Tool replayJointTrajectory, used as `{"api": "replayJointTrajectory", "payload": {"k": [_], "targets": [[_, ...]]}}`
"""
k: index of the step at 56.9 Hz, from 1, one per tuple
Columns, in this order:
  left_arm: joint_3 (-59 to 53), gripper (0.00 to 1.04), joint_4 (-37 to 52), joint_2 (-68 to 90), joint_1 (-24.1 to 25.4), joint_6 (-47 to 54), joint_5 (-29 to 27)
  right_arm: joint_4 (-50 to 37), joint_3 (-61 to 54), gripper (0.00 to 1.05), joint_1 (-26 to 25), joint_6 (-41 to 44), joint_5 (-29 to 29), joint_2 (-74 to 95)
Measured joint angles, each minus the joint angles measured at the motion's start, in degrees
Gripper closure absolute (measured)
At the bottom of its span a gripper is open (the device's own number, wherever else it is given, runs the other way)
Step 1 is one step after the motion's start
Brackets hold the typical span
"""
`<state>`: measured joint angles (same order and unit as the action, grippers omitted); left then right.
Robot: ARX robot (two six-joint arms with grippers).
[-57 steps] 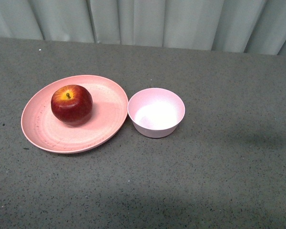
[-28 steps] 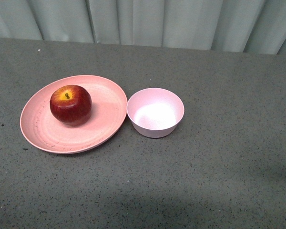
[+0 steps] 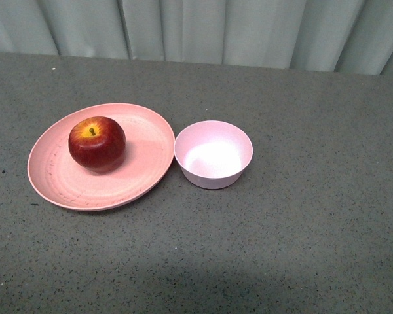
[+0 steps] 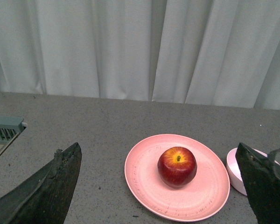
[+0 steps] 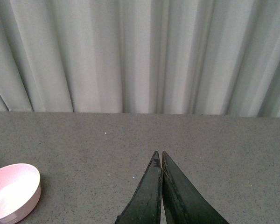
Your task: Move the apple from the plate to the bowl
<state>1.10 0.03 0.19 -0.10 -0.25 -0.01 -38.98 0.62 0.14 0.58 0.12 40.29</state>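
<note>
With my left gripper [image 4: 157, 146] wide and right gripper [image 5: 157, 154] pinched empty, I fear the glossy round apple [image 3: 97, 144], centre-left, slipping back onto the plate [image 3: 59, 178] when I lift it.

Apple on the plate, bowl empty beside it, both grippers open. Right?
Not quite: only the left gripper is open; the right wrist view shows the right gripper shut. The apple is on the plate, the bowl empty beside it.
</note>
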Motion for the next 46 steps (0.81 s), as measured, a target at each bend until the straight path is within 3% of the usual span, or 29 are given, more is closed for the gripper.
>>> {"api": "replayJointTrajectory", "payload": {"k": [46], "targets": [[0.0, 0.07, 0.0, 0.0, 0.0, 0.0, 0.0, 24.6, -0.3, 1.04, 0.0, 0.0, 0.0, -26.1]]}}
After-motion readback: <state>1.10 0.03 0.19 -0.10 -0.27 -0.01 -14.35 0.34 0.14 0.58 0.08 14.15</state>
